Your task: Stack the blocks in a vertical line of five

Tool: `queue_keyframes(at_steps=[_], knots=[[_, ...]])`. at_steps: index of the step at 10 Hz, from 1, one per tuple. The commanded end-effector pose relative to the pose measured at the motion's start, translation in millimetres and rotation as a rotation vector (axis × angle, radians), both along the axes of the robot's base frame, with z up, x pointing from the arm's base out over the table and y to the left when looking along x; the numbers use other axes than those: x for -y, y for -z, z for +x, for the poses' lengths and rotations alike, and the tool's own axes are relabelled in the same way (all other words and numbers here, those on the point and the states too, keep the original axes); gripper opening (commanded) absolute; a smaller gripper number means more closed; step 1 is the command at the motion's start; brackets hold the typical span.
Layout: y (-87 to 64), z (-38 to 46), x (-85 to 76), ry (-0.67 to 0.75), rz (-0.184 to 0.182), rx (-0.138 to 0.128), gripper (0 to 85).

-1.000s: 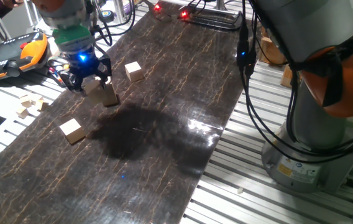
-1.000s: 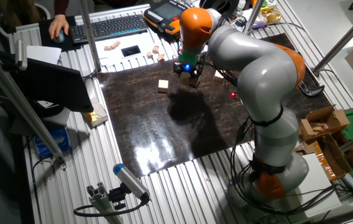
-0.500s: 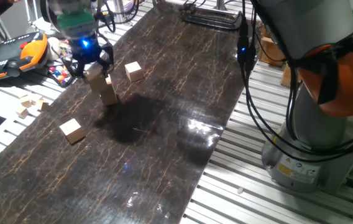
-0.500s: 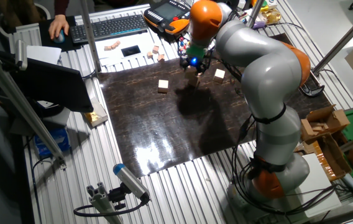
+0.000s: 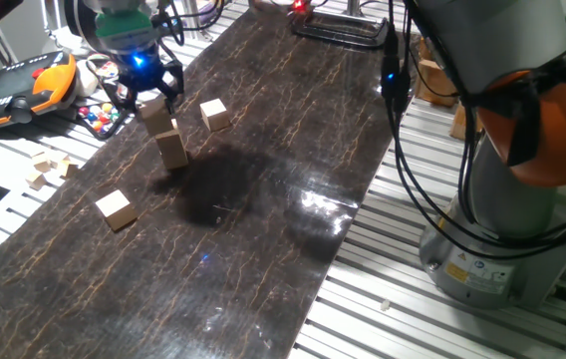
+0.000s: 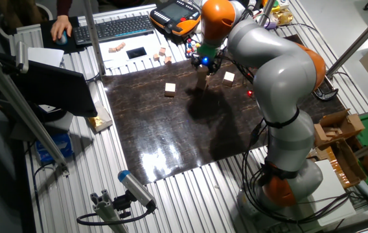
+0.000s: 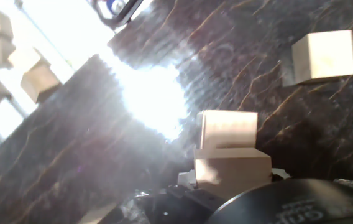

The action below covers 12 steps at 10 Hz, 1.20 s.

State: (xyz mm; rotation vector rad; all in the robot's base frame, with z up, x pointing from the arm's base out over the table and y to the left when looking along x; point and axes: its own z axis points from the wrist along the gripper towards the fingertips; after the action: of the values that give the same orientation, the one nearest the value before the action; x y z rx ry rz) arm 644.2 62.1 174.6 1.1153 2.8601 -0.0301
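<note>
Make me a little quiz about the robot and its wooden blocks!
1. True or false: the gripper is right above the stack of blocks.
2. How many single blocks lie alone on the dark mat? A one, B two, C four.
3. Fill the gap: the small light on the gripper glows ____.

Key: 1 true. 2 B. 3 blue.
</note>
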Motion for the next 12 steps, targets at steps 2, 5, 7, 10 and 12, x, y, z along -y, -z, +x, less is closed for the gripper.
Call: queue_keyframes(at_steps=[2,5,7,10,12], knots=[[4.1,3.7,7.3,-0.014,-0.002,0.0,1.0],[10.1,8.6,15.1,-0.029,0.0,0.0,1.0],[13.1,8.6,17.3,-0.03,0.004,-0.004,1.0],[19.7,11.1,21.1,-0.037,0.012,-0.004,1.0],[21.4,12.1,22.6,-0.036,0.012,-0.007,1.0]])
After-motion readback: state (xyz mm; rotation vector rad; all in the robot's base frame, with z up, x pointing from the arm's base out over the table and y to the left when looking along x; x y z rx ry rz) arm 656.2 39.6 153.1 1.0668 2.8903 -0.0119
